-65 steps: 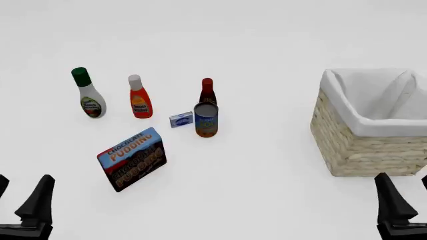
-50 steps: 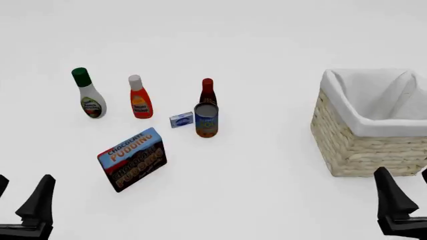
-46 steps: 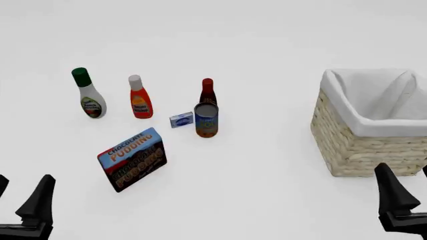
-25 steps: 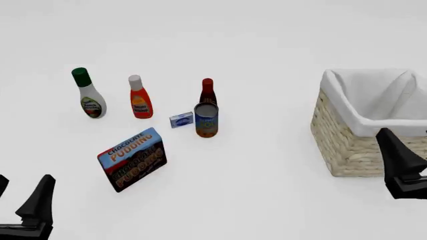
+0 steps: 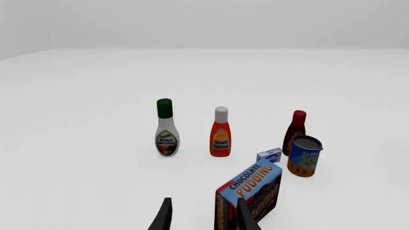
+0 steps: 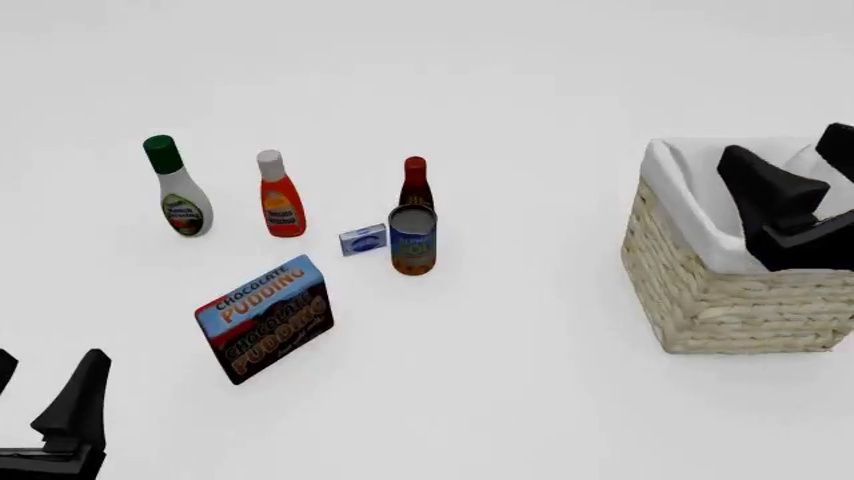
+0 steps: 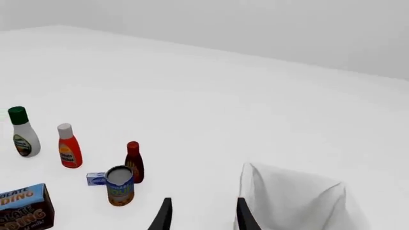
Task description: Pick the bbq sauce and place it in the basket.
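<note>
Front view shows the bbq sauce (image 6: 415, 183) standing upright mid-table, left of the basket (image 6: 721, 290) and well apart from it, with a can (image 6: 412, 240) just in front hiding its lower body and a small box (image 6: 362, 239) beside that. The right gripper (image 6: 801, 190) hangs over the basket's near left rim, fingers spread and empty; the left gripper (image 6: 47, 400) waits at the near left corner, also spread with nothing between the fingers. I judge the bottle to be rigid plastic, fairly light, smooth and a little slippery, and tall and slim enough to tip from a sideways nudge. The best hold is probably across the upper body just under the cap, which is the part clear of the can, with the fingers closing squarely from either side.
</note>
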Tool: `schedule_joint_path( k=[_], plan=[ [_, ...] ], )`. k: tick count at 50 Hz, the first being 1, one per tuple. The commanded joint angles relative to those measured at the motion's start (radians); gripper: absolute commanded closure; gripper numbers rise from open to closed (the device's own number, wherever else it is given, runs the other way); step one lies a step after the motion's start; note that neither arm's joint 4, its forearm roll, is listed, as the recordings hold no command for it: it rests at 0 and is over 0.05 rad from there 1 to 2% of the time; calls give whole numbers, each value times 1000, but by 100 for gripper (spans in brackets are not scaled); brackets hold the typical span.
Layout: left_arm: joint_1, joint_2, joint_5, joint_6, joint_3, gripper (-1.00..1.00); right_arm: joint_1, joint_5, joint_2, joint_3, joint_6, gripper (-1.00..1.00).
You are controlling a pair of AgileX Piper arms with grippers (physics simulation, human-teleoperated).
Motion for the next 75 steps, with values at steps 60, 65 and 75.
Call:
schedule_joint_path(
  k=[60,65,75],
  plan=[
    [0,0,0,0,0,-100,303,21,856,-685,80,-100],
    [0,0,0,0,0,-100,311,21,883,-707,85,-100],
    [0,0,0,0,0,-100,310,7,957,-752,83,-100]
  ],
)
